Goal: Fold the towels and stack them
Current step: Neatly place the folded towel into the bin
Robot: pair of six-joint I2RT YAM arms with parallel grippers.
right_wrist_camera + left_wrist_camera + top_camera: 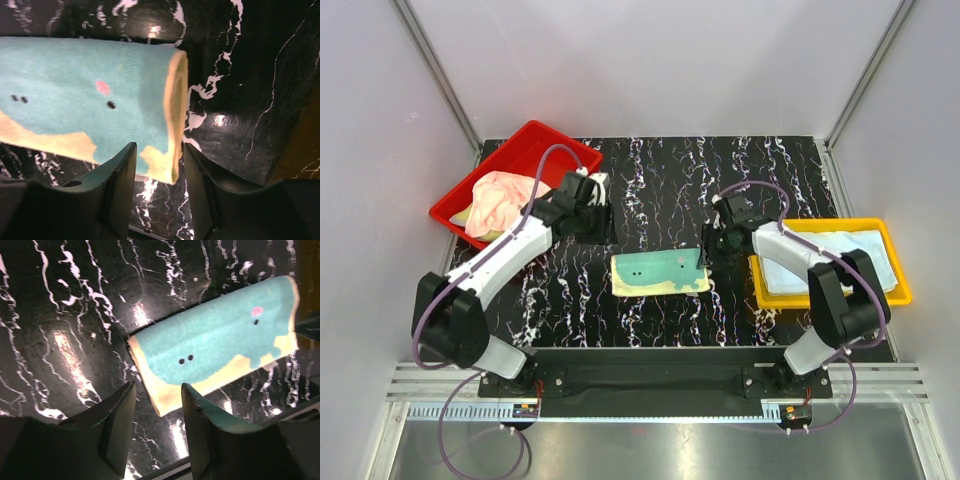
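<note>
Neatly folded teal towel lies flat, right tool gaping over it.

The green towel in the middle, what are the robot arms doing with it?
They are folding towels. The teal green towel lies folded on the black table. The right gripper is at its right end, jaws apart, and the left gripper hovers open near its left end, not touching. Crumpled towels wait in the red tray, and a folded pale towel sits in the yellow tray.
</note>
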